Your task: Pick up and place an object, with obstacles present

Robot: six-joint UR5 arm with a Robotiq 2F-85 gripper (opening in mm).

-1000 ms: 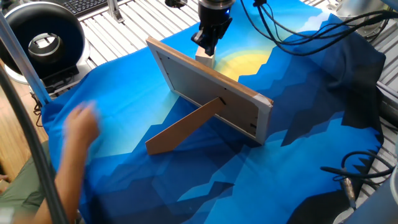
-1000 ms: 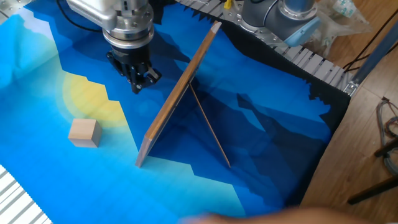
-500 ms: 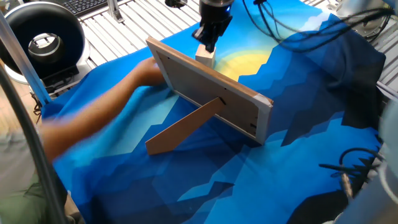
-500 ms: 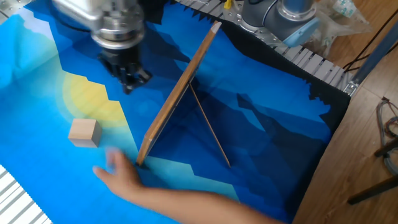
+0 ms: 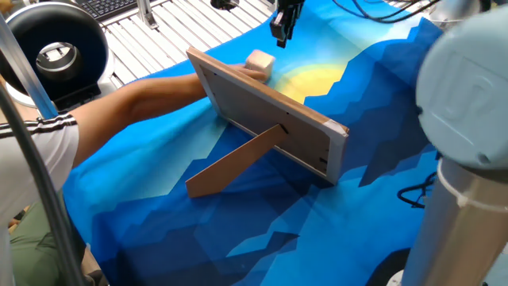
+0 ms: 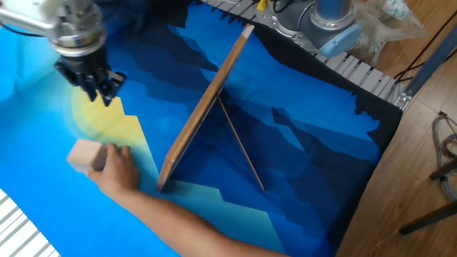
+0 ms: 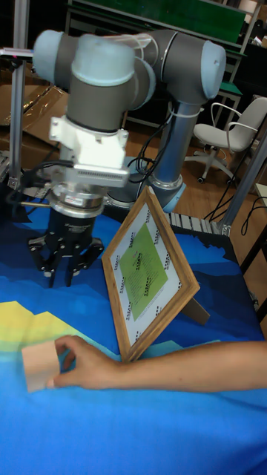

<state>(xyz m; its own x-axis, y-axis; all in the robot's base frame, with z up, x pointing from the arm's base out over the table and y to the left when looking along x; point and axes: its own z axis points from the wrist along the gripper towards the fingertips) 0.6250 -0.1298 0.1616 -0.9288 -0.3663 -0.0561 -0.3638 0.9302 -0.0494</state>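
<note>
One block (image 6: 83, 155), held by a person's hand (image 6: 118, 168) on the blue cloth (image 6: 300, 157), left of the one picture frame (image 6: 203, 107) w/ its cardboard leg (image 5: 234, 161). One gripper (image 6: 98, 88) hangs above, apart from block, fingers partly open, grasping nothing.

Blue patterned cloth (image 5: 381, 159) with a yellow patch (image 6: 118, 125) covers the surface. Black round fan (image 5: 51, 52) and keyboard (image 5: 115, 6) at the far corner. Office chair (image 7: 226, 141) and cardboard (image 7: 33, 100) behind. Cables (image 6: 443, 153) on wooden floor.
</note>
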